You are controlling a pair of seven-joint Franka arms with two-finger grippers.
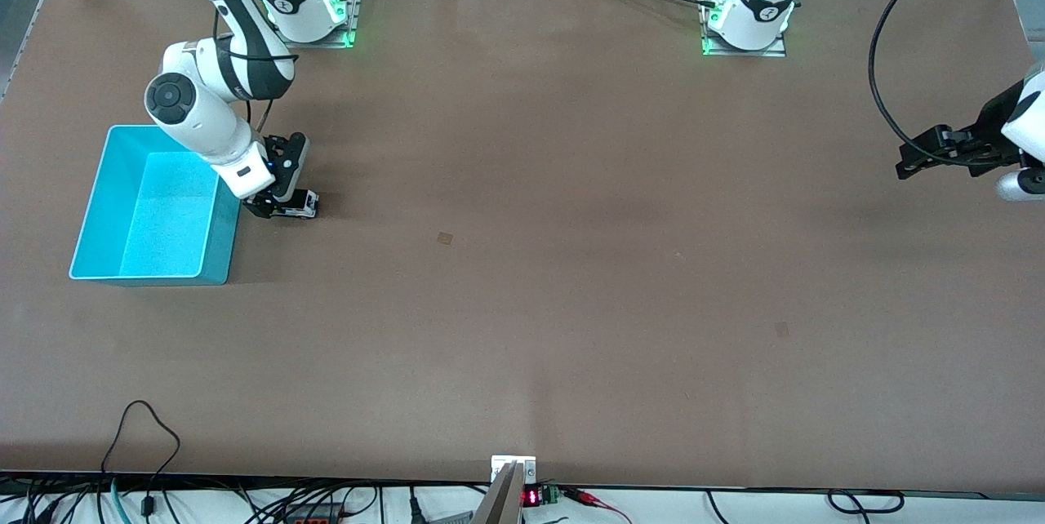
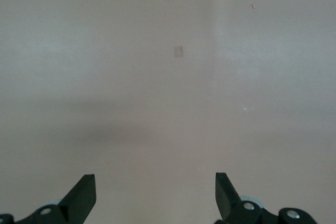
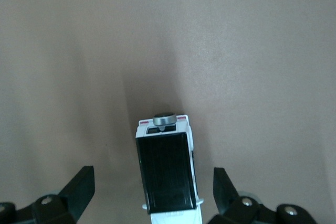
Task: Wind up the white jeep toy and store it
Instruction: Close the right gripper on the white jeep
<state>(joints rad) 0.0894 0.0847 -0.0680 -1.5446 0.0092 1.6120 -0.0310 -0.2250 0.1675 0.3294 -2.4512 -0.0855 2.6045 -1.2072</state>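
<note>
White jeep toy [image 3: 167, 169]: stands on its wheels on the brown table [image 1: 522, 279], just beside the turquoise bin [image 1: 98, 206], at the right arm's end of the table; its black roof panel faces up and a round spare wheel sits on one end.
Right tool [image 1: 282, 208]: still above the jeep, on the move; in the right wrist view its two fingers [image 3: 79, 187] are spread wide, one on each side of the car, with clear gaps between them and the body, so nothing is pinched yet.
Left tool [image 1: 918, 155]: hangs over bare table at the left arm's end, well apart from the jeep; the left wrist view shows its fingers [image 2: 81, 195] spread with only table between them. This arm waits.
Turquoise bin: open-topped, and nothing shows inside it.
Done, as I judge it: the right tool is brought over the jeep, open but not yet down around it, lined up along its length.
Left, as I judge it: nearly everything. The fingers need to close on the car's sides, the car needs to be wound (probably by dragging it along the table so the wheels turn), and then it goes up and into the bin.
Stage: early, at the approach to the first grasp.
Unknown: whether the jeep is already wound; the pictures give no sign either way.
</note>
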